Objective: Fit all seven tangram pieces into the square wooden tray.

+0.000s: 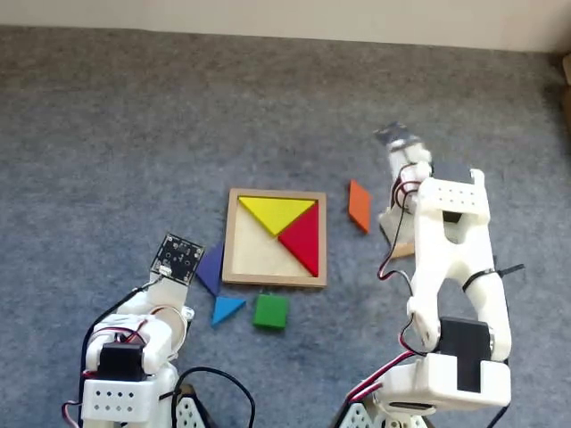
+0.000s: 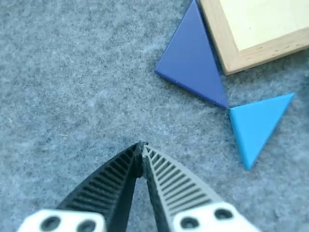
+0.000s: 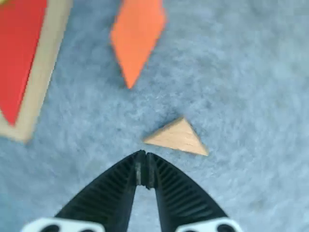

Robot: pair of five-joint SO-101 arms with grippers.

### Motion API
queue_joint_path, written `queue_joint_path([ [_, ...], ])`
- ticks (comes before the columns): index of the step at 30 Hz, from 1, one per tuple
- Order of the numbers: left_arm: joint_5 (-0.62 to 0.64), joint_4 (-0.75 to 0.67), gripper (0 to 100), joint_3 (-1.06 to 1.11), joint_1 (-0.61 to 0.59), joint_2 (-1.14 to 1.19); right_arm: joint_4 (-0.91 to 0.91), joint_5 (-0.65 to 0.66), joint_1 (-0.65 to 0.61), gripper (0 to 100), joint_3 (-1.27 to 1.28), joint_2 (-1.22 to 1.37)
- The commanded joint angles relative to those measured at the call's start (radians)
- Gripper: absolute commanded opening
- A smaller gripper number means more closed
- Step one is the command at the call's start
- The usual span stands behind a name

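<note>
Fuzzy grey felt covers the desk (image 1: pixel 134 134). The square wooden tray (image 1: pixel 272 281) holds a flat yellow triangle (image 1: pixel 277 211) and red triangle (image 1: pixel 303 239). Ahead of the left claw (image 2: pixel 141 147), pinched closed and empty, lie a navy triangle (image 2: pixel 193 65) and a smaller sky-blue triangle (image 2: pixel 256 123). The right claw (image 3: pixel 143 157), also closed and empty, has an orange parallelogram (image 3: pixel 137 36) farther ahead and 1 small bare-wood triangle (image 3: pixel 177 137) just beyond its tips.

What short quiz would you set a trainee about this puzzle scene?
1. How many coloured pieces lie inside the square wooden tray?
2. True or false: the green square piece lies outside the tray.
3. Which piece lies nearest the right tool? A orange parallelogram, B plain wooden triangle, C dark blue triangle.
Key: 1 two, the yellow triangle and red triangle; 2 true; 3 B.
</note>
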Motion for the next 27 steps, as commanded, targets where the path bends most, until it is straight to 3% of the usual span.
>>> queue_joint_path([
  [1, -0.012, 0.005, 1, 0.019, -0.008, -0.05, 0.001, 0.226, 0.038, 1.6, 0.005, -0.035],
  [7, -0.012, 0.005, 1, 0.019, -0.008, -0.05, -0.001, 0.318, 0.067, 26.5, 0.005, 0.042],
  [9, -0.012, 0.005, 1, 0.019, -0.008, -0.05, -0.001, 0.33, 0.064, 29.9, 0.002, 0.091],
  [12, -0.012, 0.005, 1, 0.019, -0.008, -0.05, -0.001, 0.422, 0.05, 30.0, -0.025, 0.177],
  [16, -0.012, 0.005, 1, 0.019, -0.008, -0.05, -0.001, 0.443, 0.041, 30.0, -0.087, 0.285],
  [19, -0.012, 0.005, 1, 0.019, -0.008, -0.05, 0.004, 0.44, 0.041, 28.6, -0.145, 0.334],
  [23, -0.012, 0.005, 1, 0.019, -0.008, -0.05, 0.008, 0.43, 0.022, 16.9, -0.174, 0.346],
  [27, -0.012, 0.005, 1, 0.019, -0.008, -0.05, 0.01, 0.318, -0.016, 13.1, -0.173, 0.346],
])
